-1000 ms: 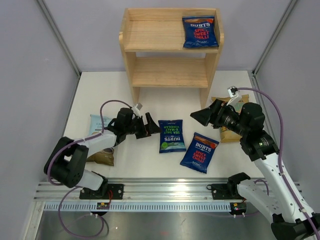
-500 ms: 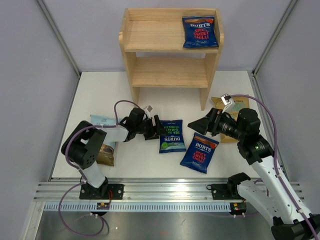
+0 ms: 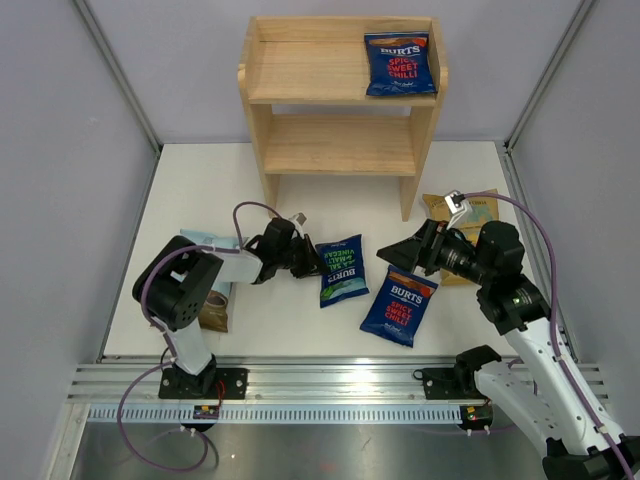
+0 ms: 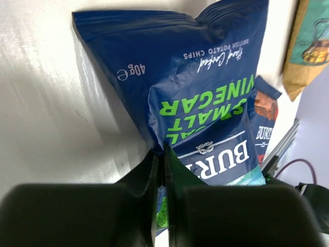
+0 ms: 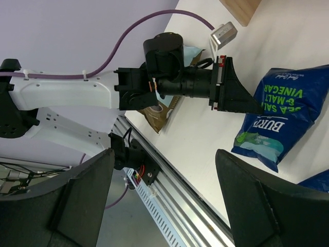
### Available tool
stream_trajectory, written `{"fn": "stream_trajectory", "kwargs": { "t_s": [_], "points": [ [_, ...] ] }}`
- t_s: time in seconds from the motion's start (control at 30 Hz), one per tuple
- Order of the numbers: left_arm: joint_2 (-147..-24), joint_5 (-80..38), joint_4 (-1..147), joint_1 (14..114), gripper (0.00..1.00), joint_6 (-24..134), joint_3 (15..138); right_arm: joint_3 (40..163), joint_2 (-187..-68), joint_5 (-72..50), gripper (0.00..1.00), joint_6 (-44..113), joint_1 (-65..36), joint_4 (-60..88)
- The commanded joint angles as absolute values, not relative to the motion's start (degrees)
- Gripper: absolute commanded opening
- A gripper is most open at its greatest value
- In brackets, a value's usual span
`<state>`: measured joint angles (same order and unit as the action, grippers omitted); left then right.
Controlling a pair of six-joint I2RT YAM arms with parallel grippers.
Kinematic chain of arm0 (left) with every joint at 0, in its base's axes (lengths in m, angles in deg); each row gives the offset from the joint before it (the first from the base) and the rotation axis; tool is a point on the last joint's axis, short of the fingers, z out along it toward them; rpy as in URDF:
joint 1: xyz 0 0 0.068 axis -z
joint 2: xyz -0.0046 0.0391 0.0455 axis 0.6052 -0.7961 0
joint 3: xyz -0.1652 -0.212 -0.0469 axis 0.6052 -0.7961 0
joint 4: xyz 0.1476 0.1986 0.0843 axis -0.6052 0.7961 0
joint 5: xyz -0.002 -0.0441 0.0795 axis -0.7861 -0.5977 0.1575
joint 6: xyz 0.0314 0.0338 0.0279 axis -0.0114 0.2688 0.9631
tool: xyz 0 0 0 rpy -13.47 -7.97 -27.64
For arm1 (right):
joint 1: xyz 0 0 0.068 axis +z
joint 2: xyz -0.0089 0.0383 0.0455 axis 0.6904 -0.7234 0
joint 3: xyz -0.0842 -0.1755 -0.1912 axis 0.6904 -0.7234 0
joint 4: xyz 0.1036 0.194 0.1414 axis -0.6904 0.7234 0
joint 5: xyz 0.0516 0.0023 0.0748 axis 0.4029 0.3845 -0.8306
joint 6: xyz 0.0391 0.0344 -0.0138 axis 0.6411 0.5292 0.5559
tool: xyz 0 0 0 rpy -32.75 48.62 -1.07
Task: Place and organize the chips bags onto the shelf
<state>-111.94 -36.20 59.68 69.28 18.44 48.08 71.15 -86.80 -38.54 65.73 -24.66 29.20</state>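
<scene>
White tabletop [image 3: 250, 180], grey walls. On it the left gripper [image 4: 160, 154] is pinched closed on the left edge of the green bag [image 4: 205, 92], reaching in from the bag's left. That bag lies just in front of the shelf [image 3: 300, 70], its long axis pointing roughly at the shelf. The carry therefore looks to be forward and up. In front of the shelf's right end the right gripper [image 3: 393, 250] hangs wide apart and empty, near the red bag's [image 3: 399, 304] shelf-ward end.
</scene>
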Motion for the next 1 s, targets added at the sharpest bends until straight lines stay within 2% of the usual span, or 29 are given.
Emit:
{"fn": "stream_trajectory", "kwargs": {
  "t_s": [0.0,0.13,0.3,0.53,0.73,0.97],
  "points": [
    [-108.2,-32.4,54.5,69.6,0.02,16.9,45.1,69.8,-86.6,-37.9,0.87,65.7,-24.7,27.4],
    [-102.3,-29.6,52.4,69.6,0.0,15.5,42.1,68.4,-87.5,-37.4,0.87,65.6,-24.7,26.4],
    [-93.5,-23.6,51.1,69.6,0.0,12.6,37.4,65.4,-91.6,-35.7,0.82,69.1,-24.6,23.1],
    [-79.1,-16.5,52.7,69.6,0.0,10.5,33.5,58.5,-98.8,-38.6,0.8,83.1,-24.1,3.7],
    [-66.9,-13.0,53.9,69.6,0.0,13.9,31.6,57.8,-103.8,-34.0,0.8,89.9,-17.4,-4.8],
    [-58.9,-12.4,46.5,69.8,0.0,20.2,27.6,58.1,-108.4,-27.3,0.79,101.2,-11.4,-17.6]
  ]
}}
